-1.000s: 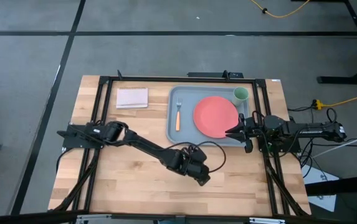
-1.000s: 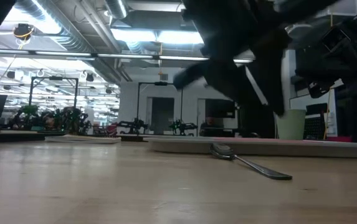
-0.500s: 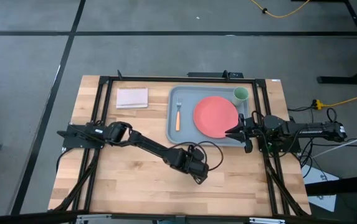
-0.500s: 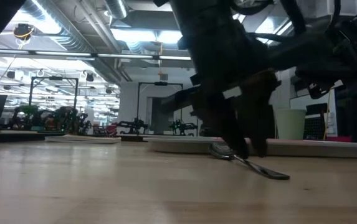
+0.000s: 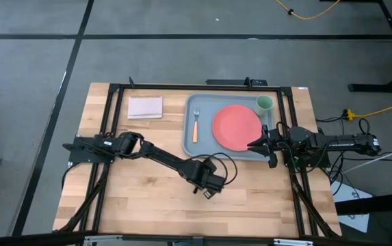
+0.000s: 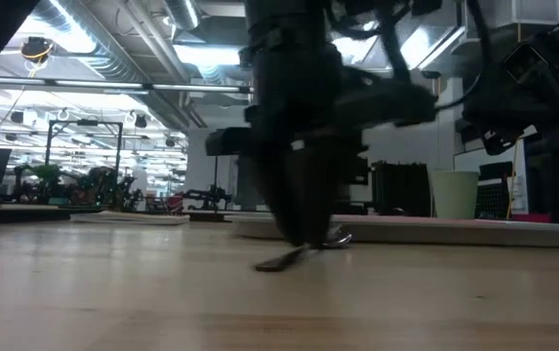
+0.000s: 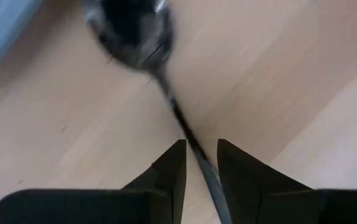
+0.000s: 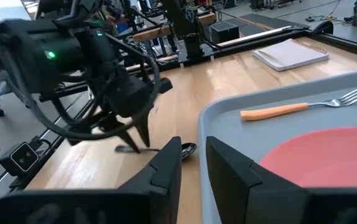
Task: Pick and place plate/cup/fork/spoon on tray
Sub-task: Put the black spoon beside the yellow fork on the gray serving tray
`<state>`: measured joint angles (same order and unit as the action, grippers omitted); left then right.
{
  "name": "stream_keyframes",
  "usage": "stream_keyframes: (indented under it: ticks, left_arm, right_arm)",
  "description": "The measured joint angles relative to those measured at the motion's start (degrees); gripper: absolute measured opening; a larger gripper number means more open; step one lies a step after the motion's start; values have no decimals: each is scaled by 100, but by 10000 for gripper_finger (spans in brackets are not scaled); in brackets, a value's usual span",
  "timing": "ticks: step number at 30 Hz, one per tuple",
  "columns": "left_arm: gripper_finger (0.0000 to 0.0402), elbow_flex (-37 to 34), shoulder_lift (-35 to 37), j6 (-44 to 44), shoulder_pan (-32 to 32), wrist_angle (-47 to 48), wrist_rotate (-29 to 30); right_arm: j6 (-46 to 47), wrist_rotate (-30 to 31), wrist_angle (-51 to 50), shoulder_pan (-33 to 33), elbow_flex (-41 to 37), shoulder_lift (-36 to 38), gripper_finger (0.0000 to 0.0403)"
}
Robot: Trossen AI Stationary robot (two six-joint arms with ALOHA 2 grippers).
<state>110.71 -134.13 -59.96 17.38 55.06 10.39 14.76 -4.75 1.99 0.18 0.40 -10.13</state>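
The dark spoon (image 7: 131,28) lies on the wood just near of the blue-grey tray (image 5: 190,147); it also shows in the low view (image 6: 336,237) and the right wrist view (image 8: 187,148). My left gripper (image 5: 207,193) stands over its handle, fingers part open around it (image 7: 201,165). The coral plate (image 5: 237,128), the orange-handled fork (image 5: 196,127) and the green cup (image 5: 265,103) sit on the tray. My right gripper (image 5: 257,145) waits, open and empty, at the tray's right near corner. My left gripper has the spoon's thin handle (image 7: 194,146) between its two fingers, toward the handle's free end. The fingers come from above, pointing down, and lie across the handle (image 8: 139,142). The bowl (image 6: 336,237) and the handle's end (image 6: 269,264) stay down at the table.
A pale spiral notepad (image 5: 145,107) lies at the far left of the table. The tray's raised rim (image 6: 259,229) runs just behind the spoon. Bare wood stretches along the near side and the left.
My left gripper has come down to the table and gone toward the table's left edge, and its fingers have come around the spoon's handle. The handle has swung round from pointing near-right to pointing near-left, while the bowl has stayed by the tray.
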Motion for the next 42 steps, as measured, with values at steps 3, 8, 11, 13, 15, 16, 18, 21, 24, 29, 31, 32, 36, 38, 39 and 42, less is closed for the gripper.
stream_keyframes:
  ticks: [3,8,11,13,15,16,18,21,24,29,31,32,36,38,39,42]
  left_arm:
    - [84,-8,1,-7,30,296,-49]
    - [84,14,132,4,104,346,149]
    - [84,150,155,7,101,364,297]
    - [84,204,155,7,88,386,300]
    - [84,170,153,9,70,211,314]
    - [84,124,151,5,59,150,342]
    - [84,19,133,-52,38,148,402]
    - [84,-79,125,-149,-22,148,495]
    - [84,-85,125,-218,-65,137,511]
    - [84,-85,125,-256,-47,129,512]
    - [84,-85,125,-276,-47,123,513]
    - [84,-87,125,-295,-45,123,517]
    - [84,-87,54,-370,-45,24,524]
    - [84,-98,-17,-402,-45,47,509]
    - [84,-98,-58,-403,-45,38,509]
    - [84,-79,-114,-417,-47,19,451]
  right_arm:
    - [-4,-2,1,1,0,0,79]
    - [-4,0,-2,1,0,-4,79]
    - [-4,0,-1,1,0,-4,79]
    - [-4,0,-3,-1,0,-4,79]
    - [-4,0,-1,-1,0,-4,79]
    - [-4,0,-1,-1,0,-4,79]
    - [-4,0,-1,-1,0,-4,79]
    - [-2,0,-1,-1,0,-4,79]
    - [-2,0,-1,-1,0,-4,79]
    - [-11,0,-1,-1,0,-4,79]
    - [-18,0,-1,1,0,-4,79]
    - [-23,0,-2,0,0,-4,79]
    - [-22,0,-1,-1,0,-4,79]
    - [-22,0,-1,1,0,-4,79]
    - [-23,0,-1,1,0,-4,79]
    - [-22,0,0,0,0,-9,79]
